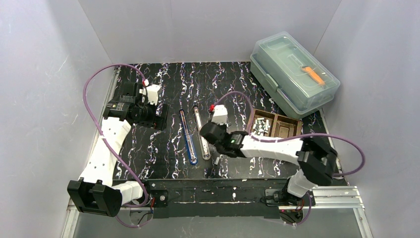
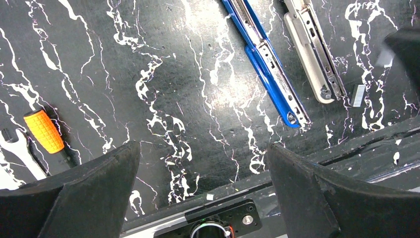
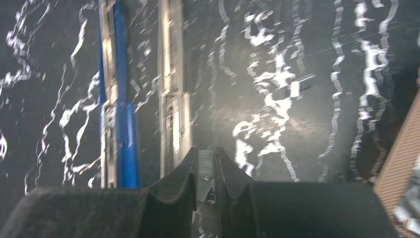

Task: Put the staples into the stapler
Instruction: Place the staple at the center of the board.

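Observation:
Two staplers lie opened flat side by side on the black marbled table, a blue stapler [image 1: 188, 141] [image 3: 119, 134] and a white stapler [image 1: 202, 136] [image 3: 173, 119]. My right gripper [image 3: 206, 161] [image 1: 218, 151] hovers just right of the white stapler, shut on a short silvery staple strip [image 3: 206, 163]. A loose strip [image 3: 302, 84] lies on the table to its right. The left wrist view also shows a strip [image 2: 357, 95] by the white stapler's near end. More staples [image 1: 260, 126] sit in a brown tray [image 1: 283, 130]. My left gripper [image 2: 203, 146] [image 1: 159, 119] is open and empty, left of the staplers.
A clear lidded box [image 1: 294, 74] stands at the back right. An orange-handled tool [image 2: 44, 130] and a wrench [image 2: 15, 148] lie near the left gripper. The table's front rail [image 2: 297, 163] runs just below the stapler ends. Grey walls enclose the table.

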